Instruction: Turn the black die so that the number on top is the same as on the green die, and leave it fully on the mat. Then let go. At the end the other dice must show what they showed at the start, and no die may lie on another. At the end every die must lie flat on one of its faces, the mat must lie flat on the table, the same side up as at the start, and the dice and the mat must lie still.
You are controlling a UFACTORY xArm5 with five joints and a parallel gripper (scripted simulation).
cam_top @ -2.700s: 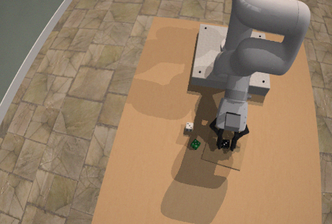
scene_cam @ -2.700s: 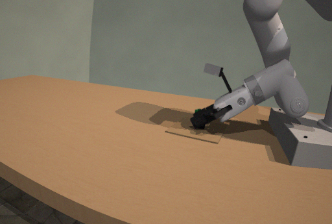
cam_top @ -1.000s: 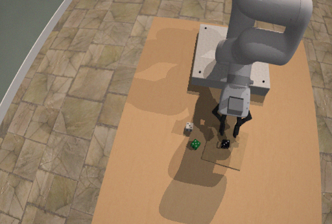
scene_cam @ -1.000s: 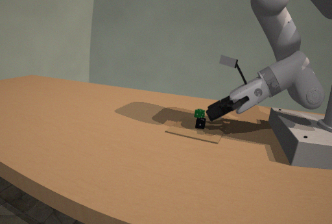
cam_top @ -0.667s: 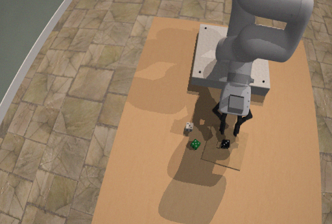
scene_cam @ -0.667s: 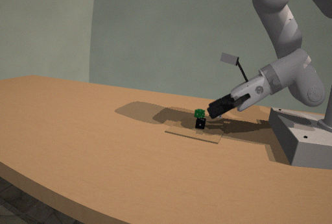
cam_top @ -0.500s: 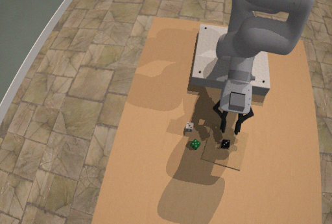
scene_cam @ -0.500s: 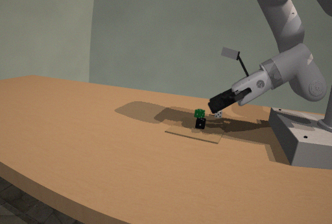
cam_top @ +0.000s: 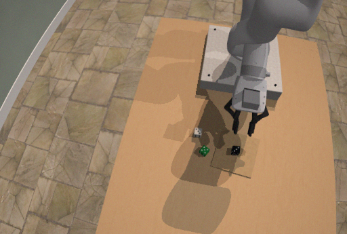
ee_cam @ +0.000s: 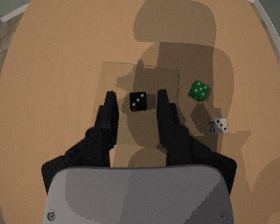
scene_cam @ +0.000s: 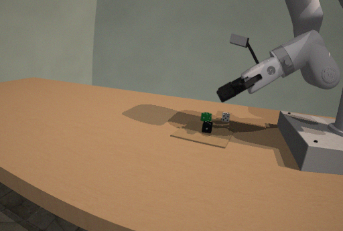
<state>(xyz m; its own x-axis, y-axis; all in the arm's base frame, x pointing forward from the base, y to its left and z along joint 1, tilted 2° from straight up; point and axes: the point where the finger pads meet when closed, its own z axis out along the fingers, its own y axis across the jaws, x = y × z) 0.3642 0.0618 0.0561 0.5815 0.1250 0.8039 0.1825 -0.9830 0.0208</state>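
Wrist view gave the plainest look at the small black cube die with white pips (cam_top: 235,150) (scene_cam: 207,127) (ee_cam: 138,101): it lay flat on the thin tan square mat (cam_top: 249,163) (scene_cam: 187,134) (ee_cam: 112,80), inside its edges, with what looked like a three on top. The green die with white pips (cam_top: 204,150) (scene_cam: 206,116) (ee_cam: 199,90), just beside the mat, seemed to show a five, so the black one apparently needed another turn. The white die with dark pips (cam_top: 198,132) (scene_cam: 226,117) (ee_cam: 218,125) sat near the green one on the wooden table (cam_top: 135,193) (scene_cam: 117,164) (ee_cam: 50,100). The black two-finger gripper (cam_top: 243,133) (scene_cam: 222,95) (ee_cam: 137,101) hung above the table, tilted, its fingers partway apart with nothing between them — a gap wider than the die. I judged the die light and stiff, likely to skid or tip under an uneven push, its smooth faces perhaps a little slippery. The best hold would have been square across two opposite side faces, low enough for a firm bite — but clear of the mat, which looked thin enough to drag or lift at an edge if a fingertip caught it
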